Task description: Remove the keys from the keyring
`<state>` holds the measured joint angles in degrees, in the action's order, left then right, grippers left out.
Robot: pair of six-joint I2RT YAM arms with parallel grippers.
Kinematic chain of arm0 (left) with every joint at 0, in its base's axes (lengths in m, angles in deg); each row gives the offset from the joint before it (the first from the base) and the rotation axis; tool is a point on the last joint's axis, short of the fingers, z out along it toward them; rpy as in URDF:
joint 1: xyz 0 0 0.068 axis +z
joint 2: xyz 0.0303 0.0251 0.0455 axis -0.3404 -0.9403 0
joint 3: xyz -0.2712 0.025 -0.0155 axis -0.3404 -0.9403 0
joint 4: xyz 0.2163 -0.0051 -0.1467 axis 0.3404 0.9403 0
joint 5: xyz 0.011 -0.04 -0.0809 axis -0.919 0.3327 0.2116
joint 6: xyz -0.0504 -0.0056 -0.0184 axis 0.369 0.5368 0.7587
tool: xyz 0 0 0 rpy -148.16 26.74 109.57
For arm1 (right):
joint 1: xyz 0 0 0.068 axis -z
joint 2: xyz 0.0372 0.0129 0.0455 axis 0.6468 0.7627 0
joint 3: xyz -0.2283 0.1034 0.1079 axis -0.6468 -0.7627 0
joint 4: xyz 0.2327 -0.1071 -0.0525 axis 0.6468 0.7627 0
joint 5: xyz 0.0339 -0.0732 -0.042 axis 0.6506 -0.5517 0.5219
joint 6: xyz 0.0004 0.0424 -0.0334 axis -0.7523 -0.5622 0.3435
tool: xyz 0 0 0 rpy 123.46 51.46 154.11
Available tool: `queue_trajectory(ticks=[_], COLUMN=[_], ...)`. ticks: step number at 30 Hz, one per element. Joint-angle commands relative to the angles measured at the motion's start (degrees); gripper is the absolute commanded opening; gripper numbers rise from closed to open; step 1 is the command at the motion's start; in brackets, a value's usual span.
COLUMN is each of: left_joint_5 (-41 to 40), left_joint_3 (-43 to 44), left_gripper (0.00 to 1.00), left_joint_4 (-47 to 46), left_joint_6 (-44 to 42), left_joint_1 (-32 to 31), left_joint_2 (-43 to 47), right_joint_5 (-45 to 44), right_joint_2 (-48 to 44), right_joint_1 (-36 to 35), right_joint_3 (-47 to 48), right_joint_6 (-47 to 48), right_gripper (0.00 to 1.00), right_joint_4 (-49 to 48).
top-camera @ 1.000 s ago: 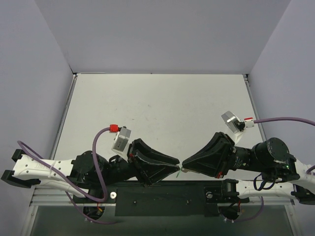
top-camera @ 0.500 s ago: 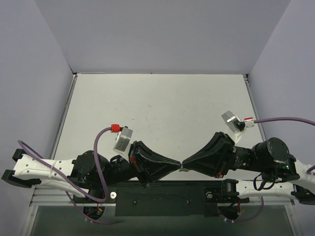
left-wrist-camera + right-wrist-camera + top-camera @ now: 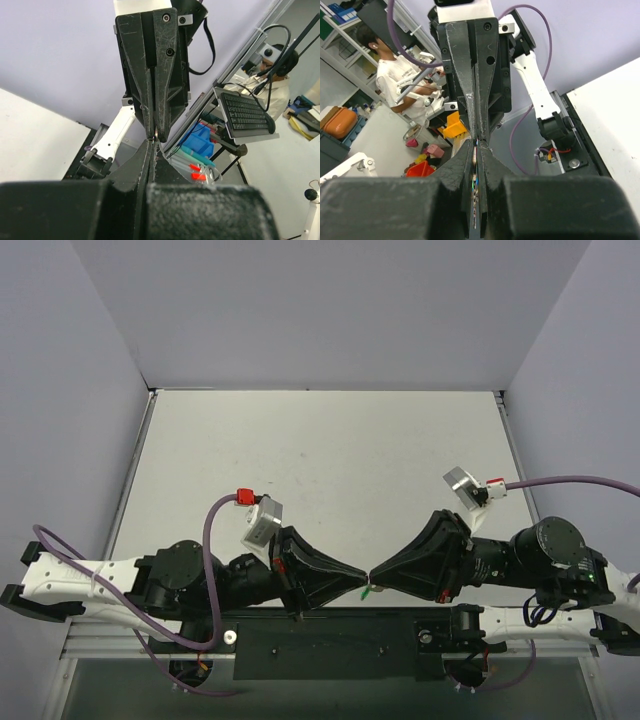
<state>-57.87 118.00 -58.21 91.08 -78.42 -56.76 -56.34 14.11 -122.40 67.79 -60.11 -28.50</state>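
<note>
In the top view my left gripper (image 3: pixel 358 577) and right gripper (image 3: pixel 376 578) meet tip to tip above the table's near edge. Both are shut. The green keyring (image 3: pixel 362 592) pokes out just below the left tip. A speck of silver key (image 3: pixel 372 586) sits at the right tip. In the right wrist view my right gripper (image 3: pixel 476 145) pinches a thin flat key (image 3: pixel 476 172), seen edge-on between its pads. In the left wrist view my left gripper (image 3: pixel 152 143) is shut tight, touching the right gripper's fingertips (image 3: pixel 161 131). A small metal loop (image 3: pixel 156 134) shows at the contact.
The grey table (image 3: pixel 320 460) stretches behind the grippers, with walls on three sides. The black base rail (image 3: pixel 330 640) lies directly under the meeting point. Purple cables (image 3: pixel 215 530) loop off both wrists.
My left wrist has turned slightly, its fingers still in line with the right gripper. The green keyring now shows below the tips. The right arm has barely moved.
</note>
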Motion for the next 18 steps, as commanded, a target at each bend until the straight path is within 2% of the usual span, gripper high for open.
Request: queue_trajectory(ticks=[1, 8, 18], left_joint_5=[-0.29, 0.59, 2.17], left_joint_3=[4.40, 6.59, 13.80], left_gripper=[0.00, 0.00, 0.00], left_joint_4=[7.06, 13.58, 27.64], left_joint_6=[-0.06, 0.29, -2.60], left_joint_1=[-0.29, -0.29, -0.29], left_joint_2=[0.12, 0.30, -1.37], right_joint_5=[0.46, 1.60, 4.94], right_joint_2=[1.92, 3.86, 6.41], right_joint_1=[0.19, 0.19, 0.19], right_joint_3=[2.93, 3.98, 4.60], right_joint_6=[0.21, 0.21, 0.03], right_gripper=[0.00, 0.00, 0.00], right_joint_4=[3.72, 6.62, 7.77])
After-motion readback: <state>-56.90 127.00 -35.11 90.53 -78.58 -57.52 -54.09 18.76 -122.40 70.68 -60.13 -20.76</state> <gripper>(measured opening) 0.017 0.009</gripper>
